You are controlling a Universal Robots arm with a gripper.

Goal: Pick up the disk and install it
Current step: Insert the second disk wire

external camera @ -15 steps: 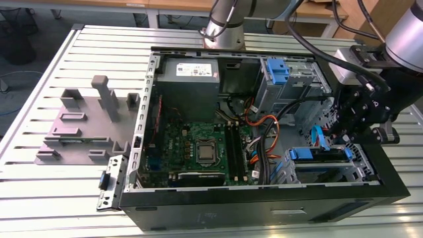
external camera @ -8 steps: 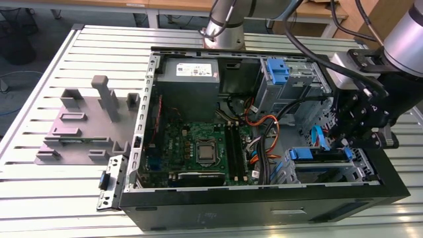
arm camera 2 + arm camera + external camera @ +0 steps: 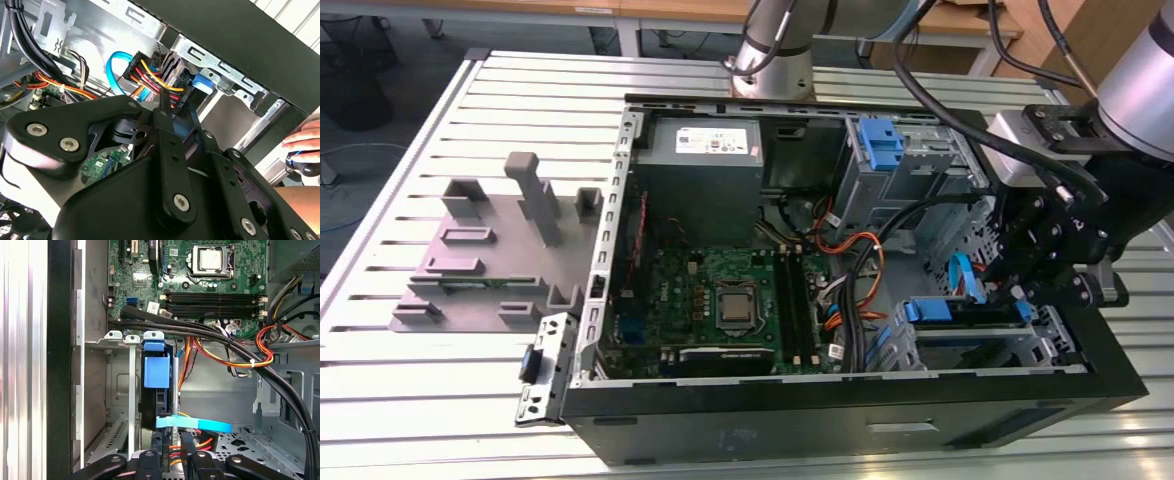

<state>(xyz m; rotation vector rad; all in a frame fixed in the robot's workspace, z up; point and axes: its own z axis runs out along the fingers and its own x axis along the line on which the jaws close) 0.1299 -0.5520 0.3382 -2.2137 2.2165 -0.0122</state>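
While the gripper point(image 3: 1034, 275) hangs over the drive cage point(image 3: 117, 340) with the disk point(image 3: 159, 390) seated on edge, its jaws look nearly pressed together, gripping nothing I can make out. The risk I see is the blue SATA cable point(image 3: 194, 423) and power wires point(image 3: 157, 80) snagging the fingers and tugging the connector loose

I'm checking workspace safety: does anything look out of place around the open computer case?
Yes: in the second wrist view, a person's hand lies just outside the open black metal computer case, close to the working robot arm.
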